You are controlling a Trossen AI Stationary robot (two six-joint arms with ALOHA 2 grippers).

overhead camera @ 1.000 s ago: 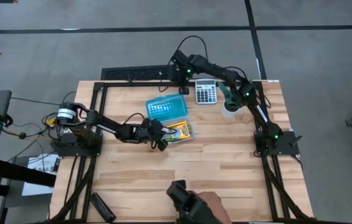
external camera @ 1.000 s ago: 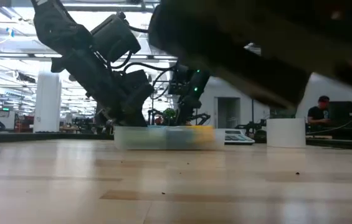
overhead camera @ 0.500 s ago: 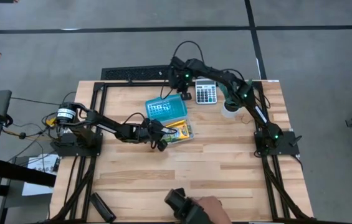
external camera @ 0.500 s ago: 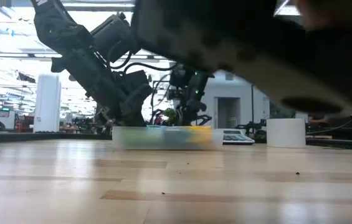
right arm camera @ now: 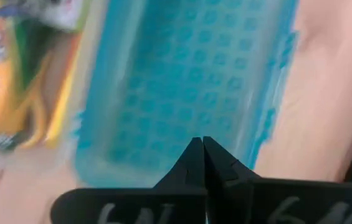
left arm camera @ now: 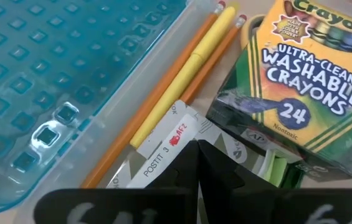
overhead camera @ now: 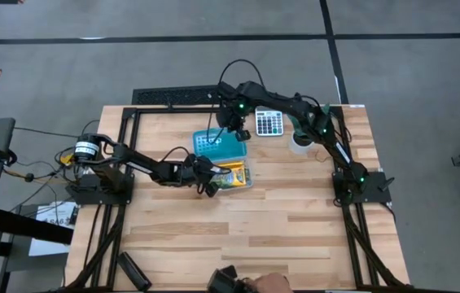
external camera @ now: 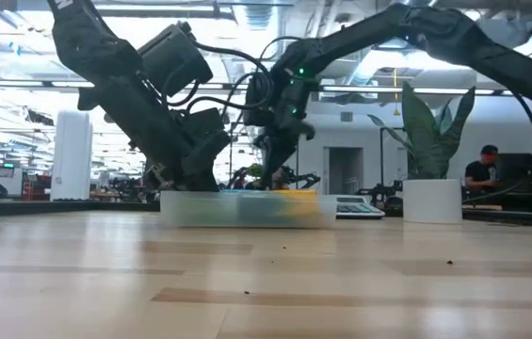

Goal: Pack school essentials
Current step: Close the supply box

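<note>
We see the clear case (overhead camera: 231,175) near the middle of the table (overhead camera: 295,228), with its blue lid (overhead camera: 219,145) open on the far side. In the case lie a crayon box (left arm camera: 300,81), two orange pencils (left arm camera: 157,99) with a yellow pen (left arm camera: 188,74) between them, and a sticky-note pack (left arm camera: 163,158).

The left gripper (overhead camera: 210,185) is at the left end of the case, low over its contents. Its jaws are together and hold nothing. In the left wrist view the closed tips stand just in front of the sticky-note pack, with the crayon box to one side and the pencils to the other side.

The right gripper (overhead camera: 240,135) reaches from the far right and stands over the right edge of the lid. Its jaws are also together, and the right wrist view shows the lid directly past the closed tips; we cannot tell if they touch it.

A calculator (overhead camera: 269,122) and a potted plant (external camera: 432,141) stand at the far right, the calculator close to the case's open lid.
</note>
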